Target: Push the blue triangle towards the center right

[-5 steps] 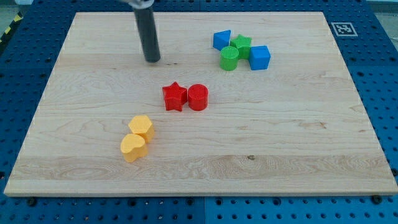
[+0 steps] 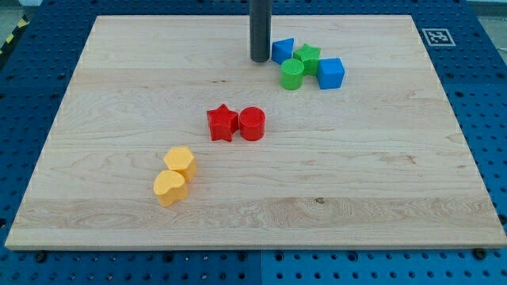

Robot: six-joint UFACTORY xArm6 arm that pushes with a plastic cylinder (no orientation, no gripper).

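The blue triangle (image 2: 282, 50) lies near the view's top, right of centre, on the wooden board (image 2: 380, 158). My tip (image 2: 259, 59) is just to its left, very close or touching; I cannot tell which. A green star (image 2: 307, 55) sits right of the triangle, a green cylinder (image 2: 291, 74) below it, and a blue cube (image 2: 330, 73) further right.
A red star (image 2: 223, 123) and a red cylinder (image 2: 252, 123) sit side by side at the board's middle. A yellow hexagon (image 2: 181, 161) and a yellow heart (image 2: 169, 188) lie at lower left. A marker tag (image 2: 436, 36) is on the top right corner.
My tip has moved to the view's right and slightly up, from the upper left of the board to beside the blue triangle. No block has moved.
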